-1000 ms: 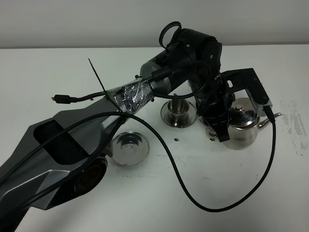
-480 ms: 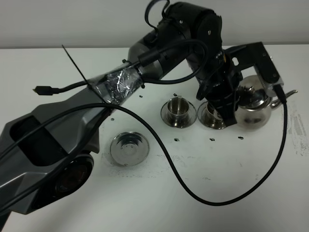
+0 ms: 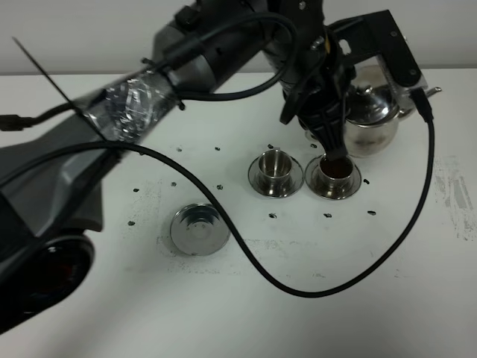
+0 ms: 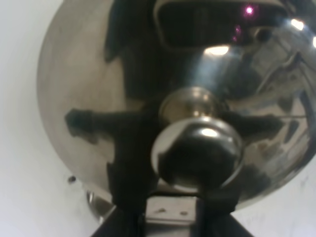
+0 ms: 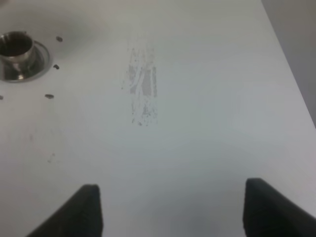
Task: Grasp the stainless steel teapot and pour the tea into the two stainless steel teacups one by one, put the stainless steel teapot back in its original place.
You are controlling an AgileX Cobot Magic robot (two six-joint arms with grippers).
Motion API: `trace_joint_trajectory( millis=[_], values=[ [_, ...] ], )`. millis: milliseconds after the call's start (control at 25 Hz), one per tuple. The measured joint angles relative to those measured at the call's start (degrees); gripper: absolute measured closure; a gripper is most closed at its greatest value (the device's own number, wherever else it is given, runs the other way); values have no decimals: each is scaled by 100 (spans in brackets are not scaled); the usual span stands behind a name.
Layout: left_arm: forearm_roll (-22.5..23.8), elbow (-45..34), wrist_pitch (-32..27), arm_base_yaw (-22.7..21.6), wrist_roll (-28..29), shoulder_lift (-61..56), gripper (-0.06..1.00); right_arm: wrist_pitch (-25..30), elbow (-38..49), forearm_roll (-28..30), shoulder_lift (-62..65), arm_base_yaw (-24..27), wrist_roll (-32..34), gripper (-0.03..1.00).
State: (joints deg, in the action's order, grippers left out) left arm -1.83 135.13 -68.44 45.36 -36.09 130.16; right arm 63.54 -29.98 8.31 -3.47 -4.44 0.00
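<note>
My left gripper [image 3: 332, 128] is shut on the loop handle of the stainless steel teapot [image 3: 370, 113], which hangs off the table just behind the right teacup [image 3: 326, 183], spout pointing right. The left wrist view is filled by the teapot [image 4: 79, 98] and its lid knob [image 4: 197, 148], with the left gripper [image 4: 173, 217] clamped on the handle. The right teacup holds dark reddish-brown tea [image 3: 336, 169]. No tea shows in the left teacup [image 3: 275, 165]. The original place, a bare steel saucer [image 3: 199, 229], lies front left. My right gripper [image 5: 170, 210] hovers open over bare table.
A black cable [image 3: 298, 291] loops from the left arm across the table in front of the cups. Small dark marks dot the white tabletop [image 3: 387, 283]. A scuffed grey patch [image 5: 143, 94] shows in the right wrist view, with the tea-filled cup [image 5: 15, 47] at that picture's edge.
The left arm has carried the teapot upward and back, away from the table beside the right cup. That cup, earlier covered by the gripper, now shows with tea in it.
</note>
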Motion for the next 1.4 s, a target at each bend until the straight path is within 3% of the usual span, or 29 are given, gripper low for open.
trace_joint_trajectory(
  millis=[440, 840, 1120, 1400],
  values=[
    [471, -1634, 5, -391, 326, -1178, 76, 0, 0, 0, 0, 0, 0, 38],
    [494, -2658, 10, -964, 137, -1811, 76, 0, 0, 0, 0, 0, 0, 38],
    [493, -2741, 10, -1507, -589, -1896, 76, 0, 0, 0, 0, 0, 0, 38],
    [493, -2746, 10, -1866, -1954, -1896, 76, 0, 0, 0, 0, 0, 0, 38]
  ],
)
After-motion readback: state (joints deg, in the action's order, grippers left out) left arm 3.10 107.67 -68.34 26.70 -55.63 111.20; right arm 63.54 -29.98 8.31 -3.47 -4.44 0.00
